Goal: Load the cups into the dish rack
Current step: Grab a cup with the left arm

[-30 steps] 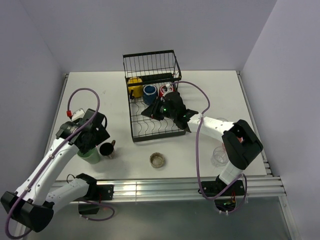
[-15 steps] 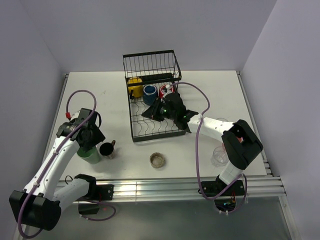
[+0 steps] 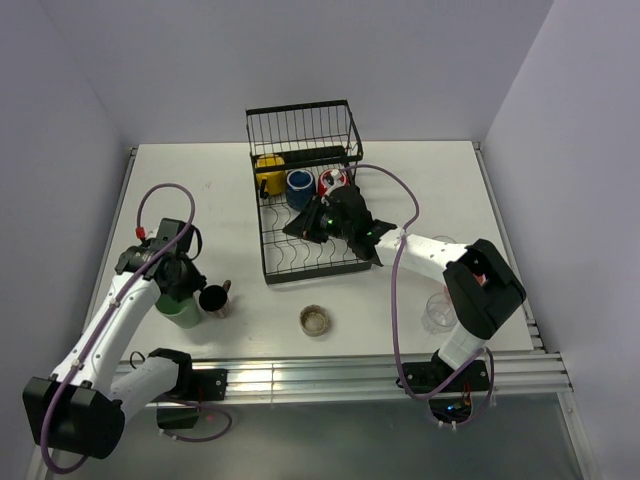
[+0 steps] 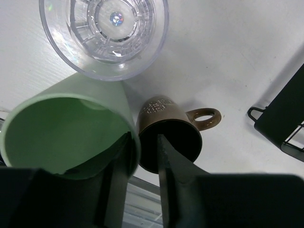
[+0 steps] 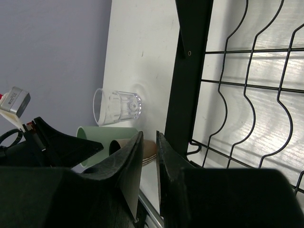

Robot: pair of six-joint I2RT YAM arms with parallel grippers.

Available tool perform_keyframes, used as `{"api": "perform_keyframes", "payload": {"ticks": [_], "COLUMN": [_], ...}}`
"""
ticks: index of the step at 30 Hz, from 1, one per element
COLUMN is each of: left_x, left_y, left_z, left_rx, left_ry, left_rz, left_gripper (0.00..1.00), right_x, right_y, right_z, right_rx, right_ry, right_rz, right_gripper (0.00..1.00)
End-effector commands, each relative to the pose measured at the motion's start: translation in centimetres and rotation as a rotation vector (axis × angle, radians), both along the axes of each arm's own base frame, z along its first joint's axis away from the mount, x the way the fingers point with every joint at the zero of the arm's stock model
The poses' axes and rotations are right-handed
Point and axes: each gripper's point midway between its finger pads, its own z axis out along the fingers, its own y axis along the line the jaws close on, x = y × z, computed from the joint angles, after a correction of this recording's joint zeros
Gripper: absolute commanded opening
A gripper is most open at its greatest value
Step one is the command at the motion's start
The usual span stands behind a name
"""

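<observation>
A green tumbler [image 3: 181, 311] [image 4: 66, 128] stands at the near left, beside a dark brown mug [image 3: 213, 298] [image 4: 164, 111]. My left gripper [image 3: 183, 283] [image 4: 143, 137] hangs over them, open by a narrow gap. One finger is inside the tumbler against its wall; the other is outside the rim, over the mug's mouth. The black wire dish rack [image 3: 305, 262] [image 5: 185, 71] holds a yellow mug [image 3: 268, 172], a navy mug [image 3: 299, 185] and a red mug [image 3: 333, 180]. My right gripper [image 3: 298, 226] [image 5: 149, 135] hovers over the rack's open part, its jaws nearly together with nothing between them.
A clear glass [image 4: 104, 33] [image 5: 116, 107] sits just beyond the tumbler. A low brownish glass [image 3: 315, 320] stands near the front edge. Another clear glass [image 3: 438, 312] is at the near right, by the right arm's elbow. The rack's tall basket [image 3: 300, 125] rises at the far end.
My left gripper's jaws have closed in from wide open around the tumbler's rim, and that arm drew slightly left. The right arm has hardly moved.
</observation>
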Motion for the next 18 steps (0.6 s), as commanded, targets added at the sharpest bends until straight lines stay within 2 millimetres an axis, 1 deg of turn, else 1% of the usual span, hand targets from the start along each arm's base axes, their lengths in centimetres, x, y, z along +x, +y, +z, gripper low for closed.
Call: {"api": "perform_keyframes", "payload": {"ticks": [1,3,6,7,9,12,15,18], "left_x": [0.6,0.5,0.4,0.4,0.4,0.5,0.8,1.4], "left_y": [-0.4,-0.4,-0.5,-0.5,-0.5,-0.4,0.2,1.1], "left_z": [0.0,-0.1,-0.2,-0.3,-0.3,-0.1,0.5,2.0], "left_rx": [-0.016,-0.02,-0.024,-0.024,-0.026,-0.027,-0.006,0.032], "left_ry": [-0.017,-0.011,-0.005,-0.002,-0.001,-0.006,-0.026,-0.063], "left_rz": [-0.025,-0.028,-0.035,-0.039,-0.043,-0.044,-0.036,-0.024], "left_gripper": [0.33,0.29,0.18,0.09,0.01,0.0,0.0,0.0], "right_x": [0.0,0.0,0.0,0.1,0.1,0.2,0.1,0.3], "right_y": [0.4,0.5,0.6,0.6,0.7,0.8,0.8,0.7], "right_z": [1.0,1.1,1.1,1.1,1.1,1.4,1.6,1.7], "right_rx": [0.019,0.018,0.016,0.016,0.016,0.014,0.006,-0.005], "right_ry": [-0.044,-0.042,-0.043,-0.043,-0.041,-0.044,-0.05,-0.052], "right_rz": [0.02,0.021,0.024,0.025,0.027,0.03,0.034,0.027], "right_gripper": [0.25,0.24,0.24,0.24,0.24,0.24,0.24,0.24]}}
